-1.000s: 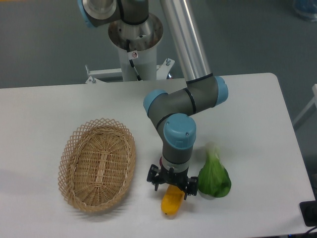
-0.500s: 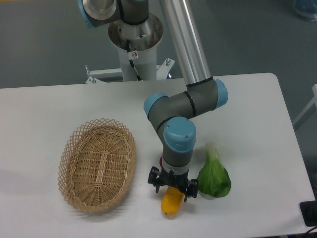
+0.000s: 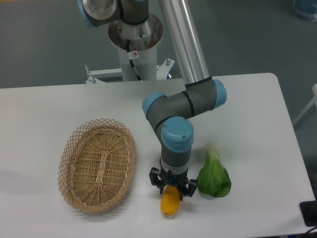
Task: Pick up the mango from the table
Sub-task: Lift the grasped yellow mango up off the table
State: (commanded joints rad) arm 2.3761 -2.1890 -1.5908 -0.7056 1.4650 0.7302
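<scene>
Here, the smooth, elongated yellow-orange mango [image 3: 170, 204] lies near the front edge of the large flat white tabletop [image 3: 44, 106], its upper end tucked under the black two-finger claw [image 3: 173, 188] and its lower end pointing toward the camera. The claw hangs straight down from the grey arm with light-blue joint caps [image 3: 177, 135], its two fingers drawn in narrow against either side of the fruit's upper end; whether they actually grip the mango cannot be told. Whether the mango rests on the surface or sits just clear of it cannot be told either. Just to the right of the claw sits a leafy green vegetable with a pale stalk [image 3: 214, 176], close to the mango but apart from it. To the left, an oval woven wicker basket [image 3: 97, 164] stands on the tabletop, near the mango.
</scene>
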